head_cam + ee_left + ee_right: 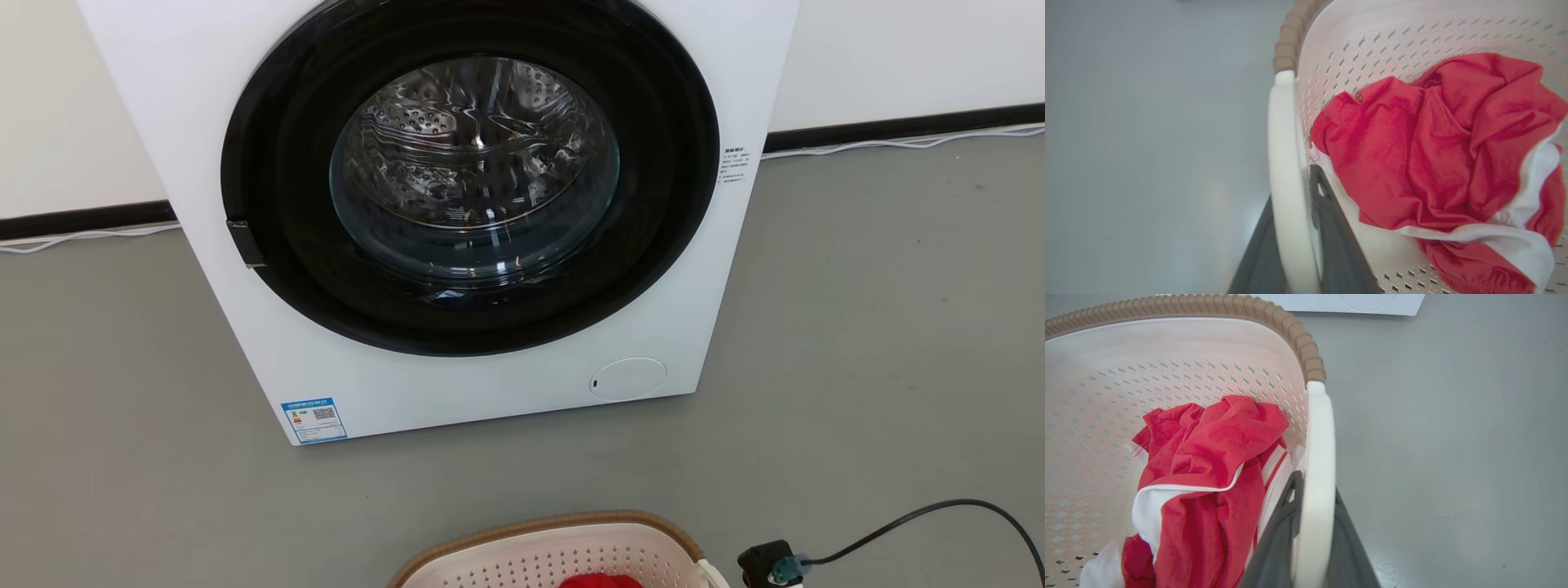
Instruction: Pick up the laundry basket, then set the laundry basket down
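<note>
Left end effector [1292,183] and right end effector [1316,484] each clamp a handle [1284,143] of the laundry basket [522,563]; uneven lift could tilt it, slip a grip, dump the red clothes [1433,155].

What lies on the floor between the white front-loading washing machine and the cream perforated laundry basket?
Nothing: in the head view, bare grey floor runs from the white front-loading washing machine to the cream perforated laundry basket.

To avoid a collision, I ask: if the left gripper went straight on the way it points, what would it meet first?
Probably the laundry basket: the left gripper is shut on its white side handle, and its inner finger points along the perforated wall. Depth is unclear.
</note>
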